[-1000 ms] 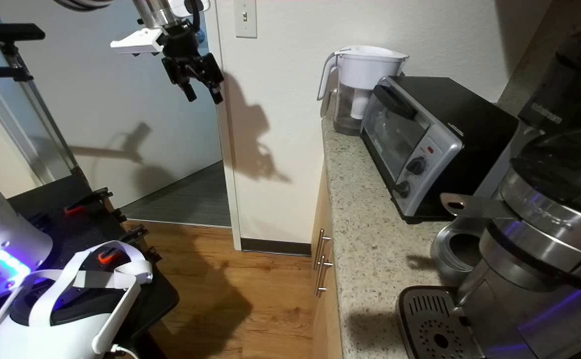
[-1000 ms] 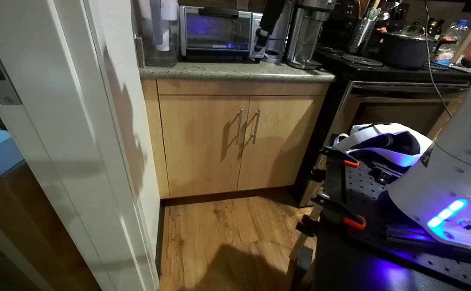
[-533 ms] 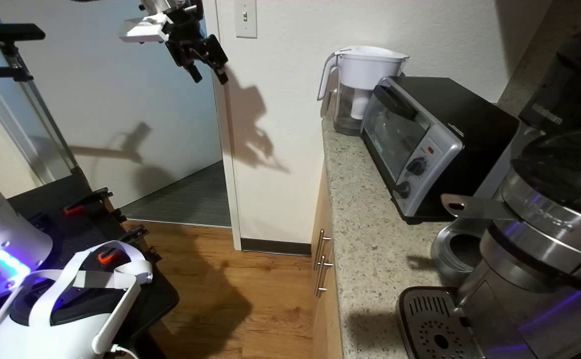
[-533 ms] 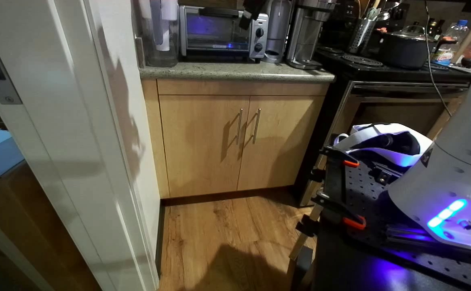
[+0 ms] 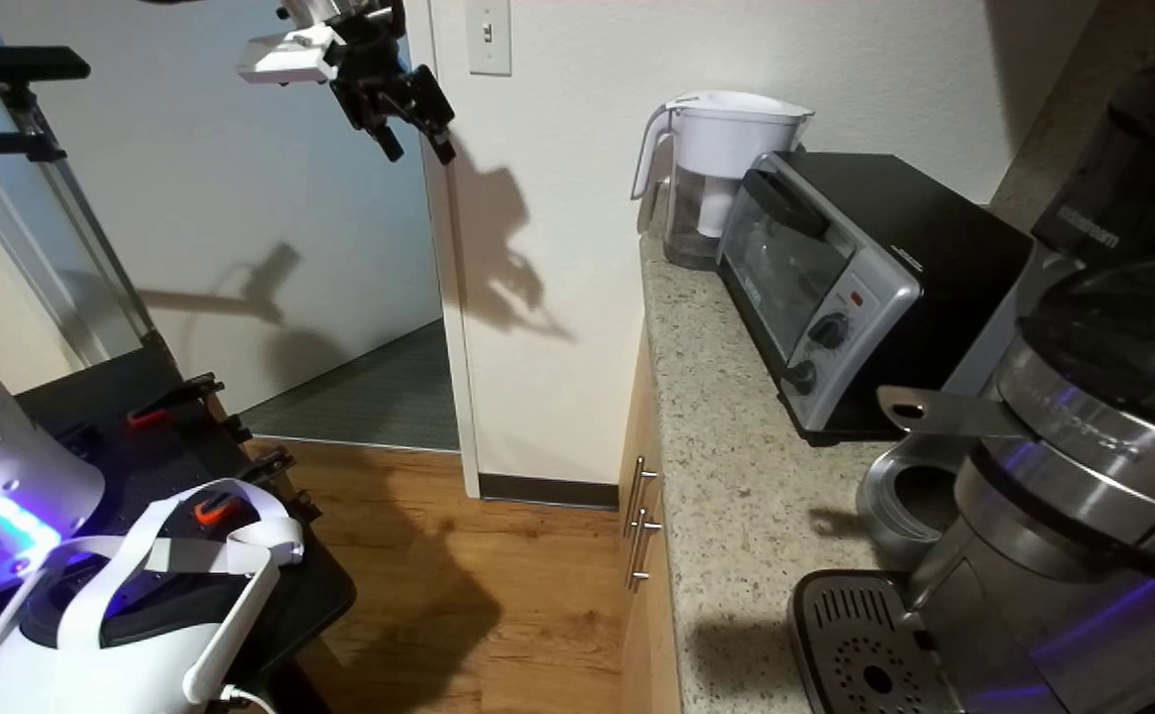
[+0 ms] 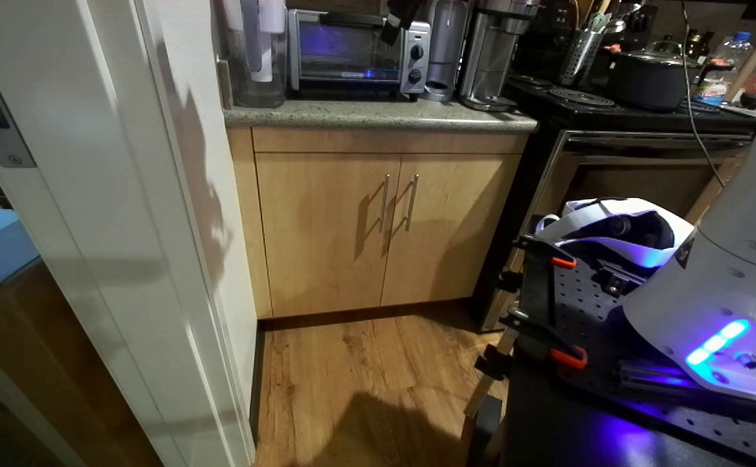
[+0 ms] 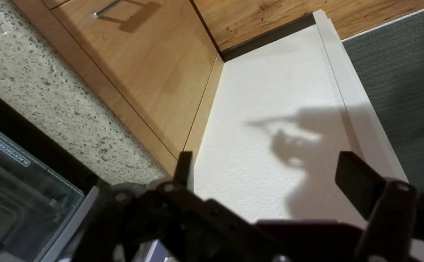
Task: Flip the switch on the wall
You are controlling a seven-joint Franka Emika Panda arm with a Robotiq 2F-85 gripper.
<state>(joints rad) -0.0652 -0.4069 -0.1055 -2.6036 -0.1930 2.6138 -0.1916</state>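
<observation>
The white switch [image 5: 489,38] is a tall plate with a small toggle, on the cream wall [image 5: 557,238] near the door frame at the top of an exterior view. Whether the toggle is up or down is too small to tell. My gripper [image 5: 420,154] is open and empty, left of and below the switch in that view, apart from it. Its dark fingertips also show in front of the toaster oven in an exterior view [image 6: 394,31]. In the wrist view my open jaws [image 7: 266,165] face the wall [image 7: 241,94], which bears the arm's shadow. The switch is out of the wrist view.
A water pitcher [image 5: 736,139], a black toaster oven [image 5: 914,228] and a coffee machine [image 5: 1063,555] stand on the speckled counter [image 5: 726,496]. The door frame [image 5: 453,297] edges the wall. A white headset [image 5: 141,595] lies on the robot's black table.
My open gripper has risen and shifted slightly right, towards the wall, in an exterior view; its shadow rose too. Over the last half second it has barely moved. The switch looks the same.
</observation>
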